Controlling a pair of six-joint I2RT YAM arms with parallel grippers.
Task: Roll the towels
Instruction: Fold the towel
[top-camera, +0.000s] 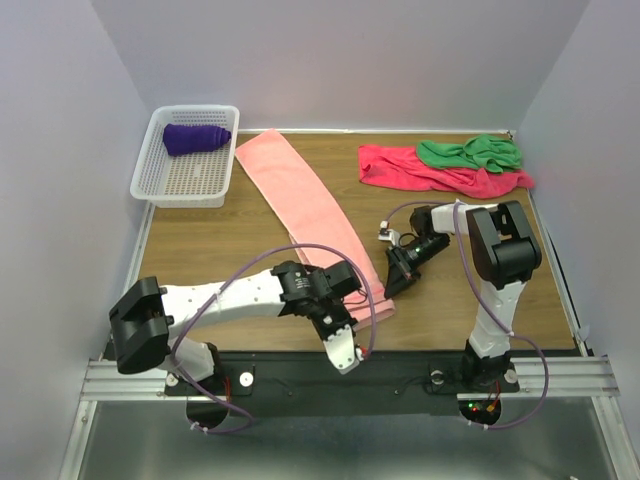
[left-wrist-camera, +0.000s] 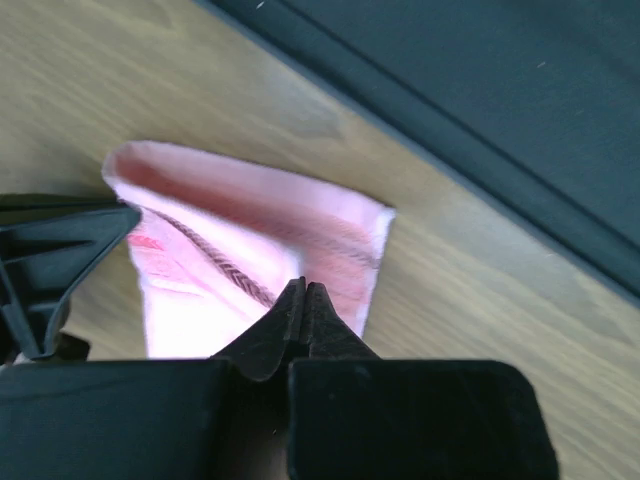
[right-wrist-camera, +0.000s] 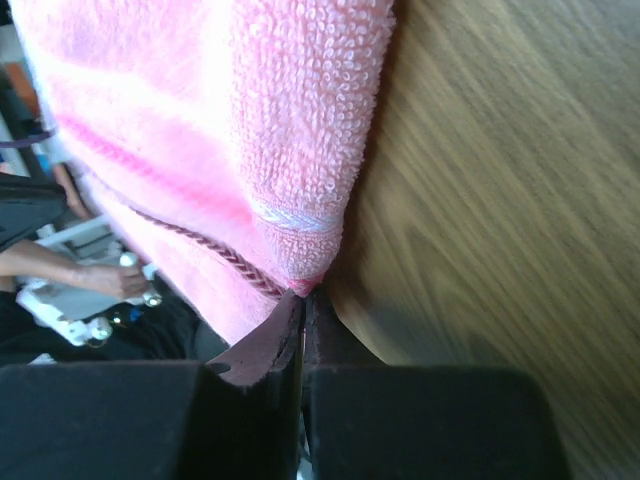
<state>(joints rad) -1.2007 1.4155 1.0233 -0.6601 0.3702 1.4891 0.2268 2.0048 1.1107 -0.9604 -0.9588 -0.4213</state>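
The salmon-pink towel (top-camera: 300, 200) lies flat and diagonal on the wooden table, its near end by the front edge. My left gripper (top-camera: 347, 303) is shut with its tips on the towel's left edge near that end; in the left wrist view (left-wrist-camera: 303, 285) the cloth (left-wrist-camera: 280, 220) rises up to the tips. My right gripper (top-camera: 392, 287) is shut on the towel's right edge, and pink cloth (right-wrist-camera: 250, 120) shows pinched at its tips (right-wrist-camera: 305, 292). The crimson towel (top-camera: 400, 165) and green towel (top-camera: 470, 152) lie crumpled at the back right. The purple towel (top-camera: 195, 138) sits rolled in the basket.
A white mesh basket (top-camera: 150, 150) stands at the back left. The black front rail (top-camera: 420, 365) runs just in front of the towel's near end and also shows in the left wrist view (left-wrist-camera: 480, 110). Grey walls close in the left, back and right.
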